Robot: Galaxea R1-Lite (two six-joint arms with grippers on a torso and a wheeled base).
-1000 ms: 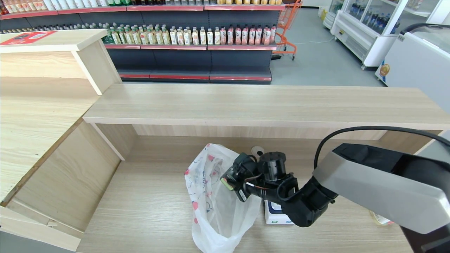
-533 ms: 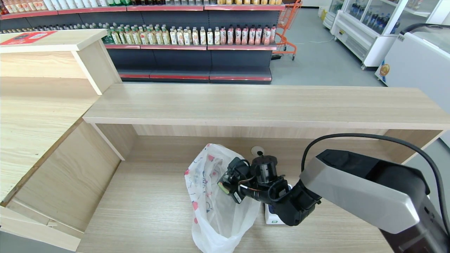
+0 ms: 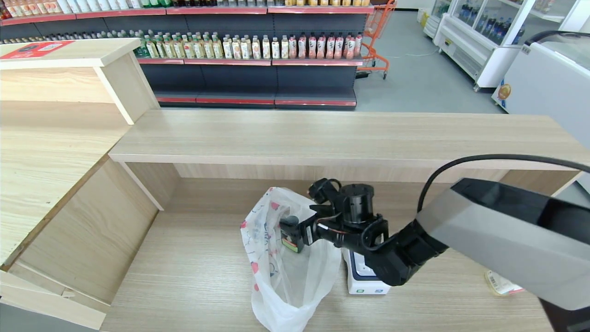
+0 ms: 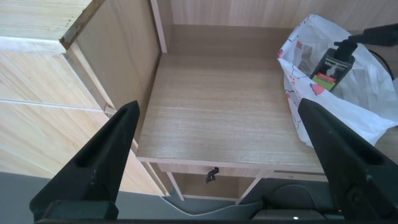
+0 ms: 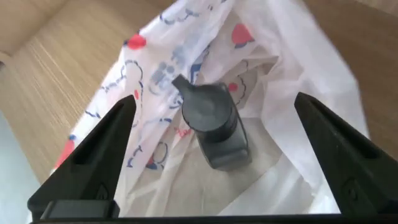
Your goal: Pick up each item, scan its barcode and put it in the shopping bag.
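A black bottle (image 3: 290,234) with a red and green label stands upright in the mouth of the white patterned shopping bag (image 3: 276,286). My right gripper (image 3: 308,230) is just beside it above the bag. In the right wrist view the bottle (image 5: 212,132) sits between the fingers of the right gripper (image 5: 214,99), which are spread wide and do not touch it. The left wrist view shows the bottle (image 4: 333,67) inside the bag (image 4: 348,106). My left gripper (image 4: 217,106) hangs open and empty over the lower counter, left of the bag.
A white barcode scanner (image 3: 364,279) stands right of the bag under my right arm. Another bottle (image 3: 500,283) lies on the counter at the far right. A raised counter shelf (image 3: 350,138) runs behind, and a wooden side wall (image 3: 92,230) bounds the left.
My right gripper rose and drew back to the right. The black bottle, gripped before, now stands free between the spread fingers in the bag's mouth.
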